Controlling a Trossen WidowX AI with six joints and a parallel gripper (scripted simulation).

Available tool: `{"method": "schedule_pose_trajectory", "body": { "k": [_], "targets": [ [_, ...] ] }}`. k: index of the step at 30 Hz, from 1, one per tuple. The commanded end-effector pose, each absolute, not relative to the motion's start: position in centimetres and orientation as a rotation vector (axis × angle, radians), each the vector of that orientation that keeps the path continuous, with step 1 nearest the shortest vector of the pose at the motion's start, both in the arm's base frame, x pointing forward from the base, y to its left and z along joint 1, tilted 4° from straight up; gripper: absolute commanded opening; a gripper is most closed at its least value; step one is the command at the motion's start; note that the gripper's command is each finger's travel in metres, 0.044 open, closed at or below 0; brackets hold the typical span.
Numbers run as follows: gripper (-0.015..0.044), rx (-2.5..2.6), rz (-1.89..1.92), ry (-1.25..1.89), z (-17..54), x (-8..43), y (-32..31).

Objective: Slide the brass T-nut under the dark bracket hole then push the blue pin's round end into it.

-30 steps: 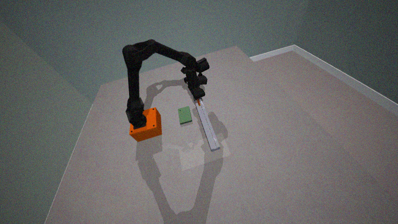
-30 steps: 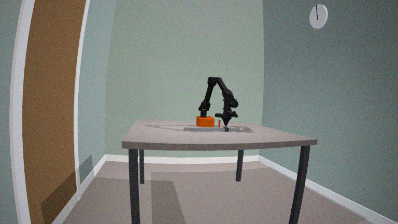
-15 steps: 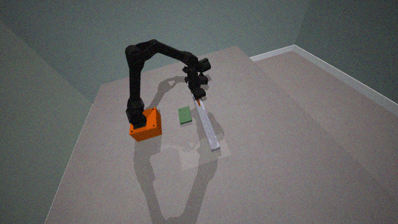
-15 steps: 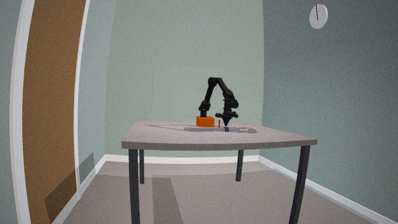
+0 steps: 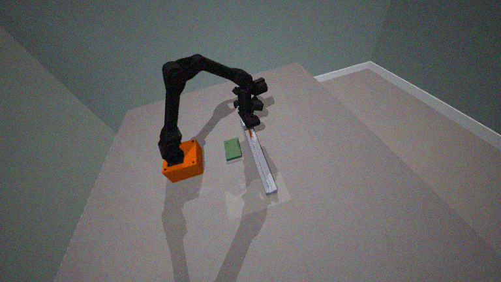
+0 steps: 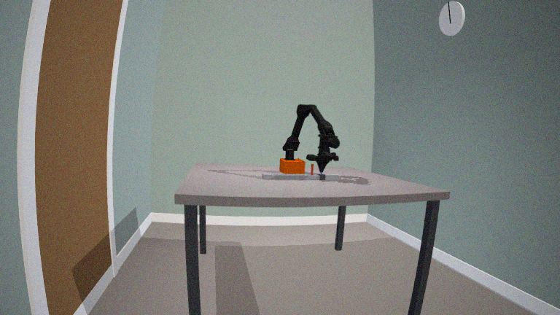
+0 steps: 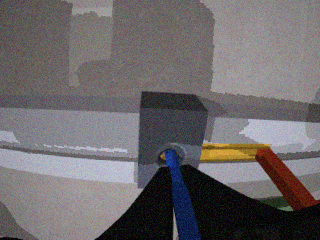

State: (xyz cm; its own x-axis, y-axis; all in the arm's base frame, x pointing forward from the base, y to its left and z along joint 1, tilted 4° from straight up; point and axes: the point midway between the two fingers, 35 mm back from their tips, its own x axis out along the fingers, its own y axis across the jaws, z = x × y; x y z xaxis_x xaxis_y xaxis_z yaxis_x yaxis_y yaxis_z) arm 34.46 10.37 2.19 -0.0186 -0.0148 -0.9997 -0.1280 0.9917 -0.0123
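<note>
"How does the blue pin point?"

"Lengthwise down toward the hole in the dark bracket, its lower end at the opening, the gripper clamped on it."

"And the brass T-nut?"

"Flat in the slot, long axis along the aluminum rail, partly beneath the bracket. Its orange handle sticks up beside the bracket."

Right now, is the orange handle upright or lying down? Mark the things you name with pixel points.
Upright: in the exterior view, the orange handle (image 5: 250,132) (image 6: 312,169) (image 7: 282,176) stands up above the rail (image 5: 263,164) (image 6: 284,176) (image 7: 70,167).
</note>
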Motion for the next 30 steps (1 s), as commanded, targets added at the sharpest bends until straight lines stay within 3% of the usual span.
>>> {"method": "schedule_pose_trajectory", "body": {
  "k": [1, 30],
  "targets": [
    [-0.0150, -0.115, 0.097, 1.604, 2.10, 34.51, 10.40],
    [-0.0150, -0.110, 0.094, 1.638, 2.21, 34.71, 10.37]
  ]
}}
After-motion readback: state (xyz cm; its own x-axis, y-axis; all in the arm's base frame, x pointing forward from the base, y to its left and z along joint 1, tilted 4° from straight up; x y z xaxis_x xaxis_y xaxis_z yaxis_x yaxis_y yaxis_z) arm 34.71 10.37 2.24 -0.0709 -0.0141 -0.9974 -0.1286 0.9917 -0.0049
